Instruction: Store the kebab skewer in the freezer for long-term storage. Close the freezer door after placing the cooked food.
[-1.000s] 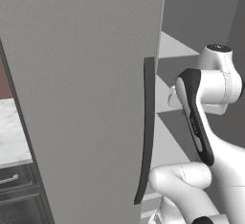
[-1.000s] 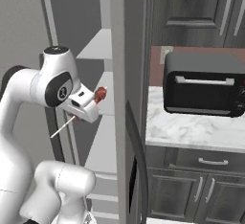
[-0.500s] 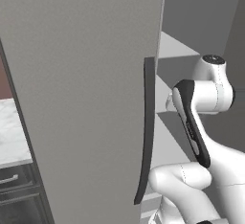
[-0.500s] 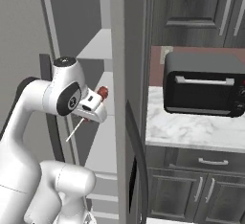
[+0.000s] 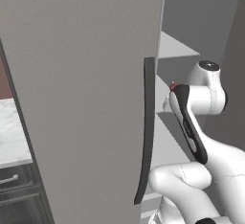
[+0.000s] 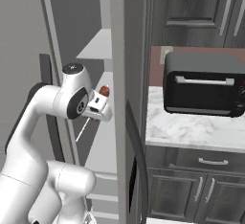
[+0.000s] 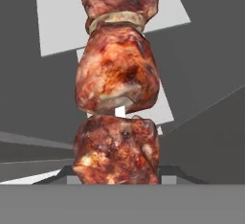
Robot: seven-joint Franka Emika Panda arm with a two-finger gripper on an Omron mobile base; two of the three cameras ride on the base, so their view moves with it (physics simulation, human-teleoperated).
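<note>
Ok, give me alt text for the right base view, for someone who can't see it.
A white robot arm holds a kebab skewer in its claw and reaches into the open freezer, in front of its white shelves. To the right, past the fridge's edge, a black toaster oven sits on a marble counter above dark grey cabinets.

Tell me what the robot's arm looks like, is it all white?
Mostly. The arm is smooth, rounded and glossy white, with dark grey joints, a round dark cap on top and a long dark strip along one link. The gripper is a small white block. No cables show, but the dark strip has small writing on it.
</note>
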